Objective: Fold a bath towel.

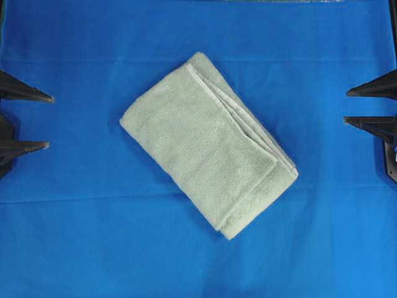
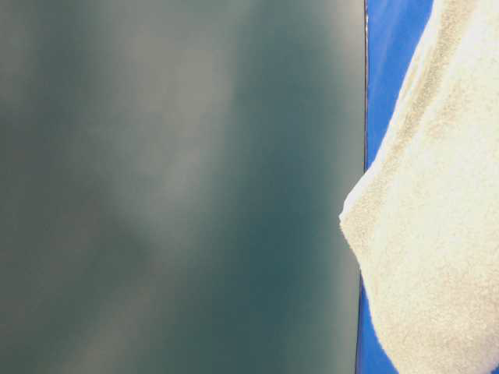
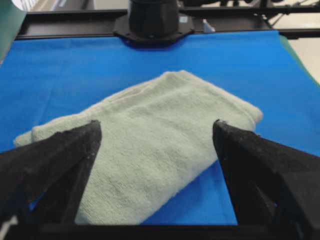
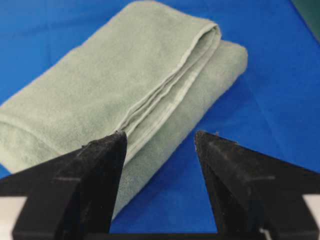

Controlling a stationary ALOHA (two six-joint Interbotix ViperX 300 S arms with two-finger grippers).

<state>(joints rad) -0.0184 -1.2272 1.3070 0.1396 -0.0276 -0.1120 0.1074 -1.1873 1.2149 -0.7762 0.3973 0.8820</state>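
The pale sage-green bath towel [image 1: 208, 143] lies folded into a thick rectangle, set diagonally in the middle of the blue cloth, with stacked hemmed edges along its upper right side. It also shows in the left wrist view [image 3: 150, 145], the right wrist view [image 4: 120, 85] and, close up, the table-level view [image 2: 437, 234]. My left gripper [image 1: 49, 121] is open and empty at the left edge, clear of the towel. My right gripper [image 1: 346, 107] is open and empty at the right edge, also clear of it. Both show open in their wrist views: left [image 3: 156, 127], right [image 4: 160, 136].
The bright blue background cloth [image 1: 198, 261] covers the whole table. A black arm base [image 3: 152, 22] stands at the far edge in the left wrist view. A blurred dark grey-green surface [image 2: 171, 187] fills most of the table-level view.
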